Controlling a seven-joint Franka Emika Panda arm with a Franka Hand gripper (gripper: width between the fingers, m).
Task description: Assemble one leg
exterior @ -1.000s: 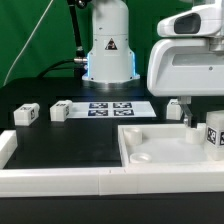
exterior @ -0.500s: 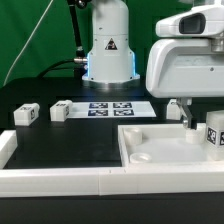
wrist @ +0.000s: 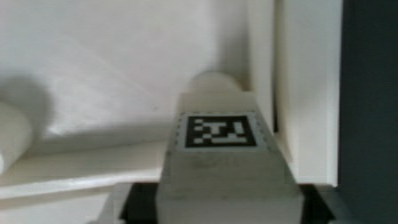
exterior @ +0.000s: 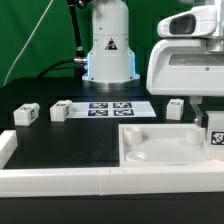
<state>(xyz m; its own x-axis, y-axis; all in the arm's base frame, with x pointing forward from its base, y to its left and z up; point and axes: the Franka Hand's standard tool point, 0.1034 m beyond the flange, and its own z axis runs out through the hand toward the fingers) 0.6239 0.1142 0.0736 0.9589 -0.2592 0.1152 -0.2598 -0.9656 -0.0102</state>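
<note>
My gripper (exterior: 209, 126) is shut on a leg (exterior: 214, 137), a small white block with a black-and-white tag, and holds it over the right end of the white tray-like tabletop (exterior: 150, 133). In the wrist view the leg (wrist: 224, 130) stands between my dark fingers (wrist: 150, 200), tag facing the camera, with its far end close to the tabletop's inner corner (wrist: 107, 70). Whether it touches the tabletop cannot be told. Three more legs lie on the black table: two at the exterior view's left (exterior: 25, 113) (exterior: 60, 110) and one beside my gripper (exterior: 176, 108).
The marker board (exterior: 117, 107) lies flat in front of the robot base (exterior: 108, 55). A white rail (exterior: 60, 180) runs along the front of the table. A green curtain hangs behind.
My gripper has closed on the leg. The loose leg beside it now shows more fully.
</note>
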